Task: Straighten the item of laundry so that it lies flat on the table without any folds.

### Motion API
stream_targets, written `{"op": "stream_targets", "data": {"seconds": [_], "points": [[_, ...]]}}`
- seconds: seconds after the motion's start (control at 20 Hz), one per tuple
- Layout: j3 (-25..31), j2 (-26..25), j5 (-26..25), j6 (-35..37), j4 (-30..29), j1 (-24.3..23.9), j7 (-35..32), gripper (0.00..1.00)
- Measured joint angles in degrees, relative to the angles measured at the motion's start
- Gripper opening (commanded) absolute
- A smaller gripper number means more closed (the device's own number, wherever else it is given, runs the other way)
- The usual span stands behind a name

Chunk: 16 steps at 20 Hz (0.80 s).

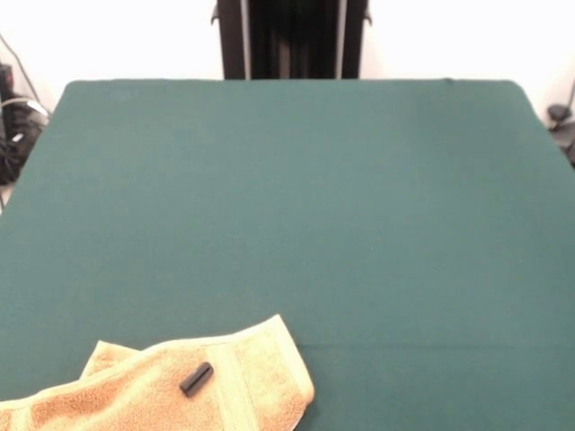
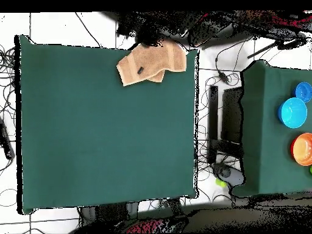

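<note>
Towel (image 1: 171, 386) lies crumpled at the desk (image 1: 296, 206) edge, one corner folded under, black cylinder (image 1: 196, 378) on top. Hand unseen, state unknown.

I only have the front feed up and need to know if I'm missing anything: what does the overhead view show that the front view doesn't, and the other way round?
Only the overhead view shows the whole towel, its outline complete and one part folded over, lying against the table's edge, plus a second green surface with blue bowls and an orange bowl off to the side. The front view shows more clearly the ribbed band crossing the towel, which the picture's bottom edge cuts off. Both show the small black cylinder resting on the towel. The gripper appears in neither.
</note>
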<state>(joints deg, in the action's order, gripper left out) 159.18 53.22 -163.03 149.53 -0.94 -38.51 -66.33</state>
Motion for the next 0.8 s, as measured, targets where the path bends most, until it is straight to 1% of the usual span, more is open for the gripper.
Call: {"op": "stream_targets", "data": {"seconds": [0.15, 0.8], "points": [[1.3, 0.1, 0.1, -1.9, 0.8, -0.1, 0.0, 0.0], [1.7, 0.2, -0.3, -2.0, 1.1, -0.1, 0.0, 0.0]]}}
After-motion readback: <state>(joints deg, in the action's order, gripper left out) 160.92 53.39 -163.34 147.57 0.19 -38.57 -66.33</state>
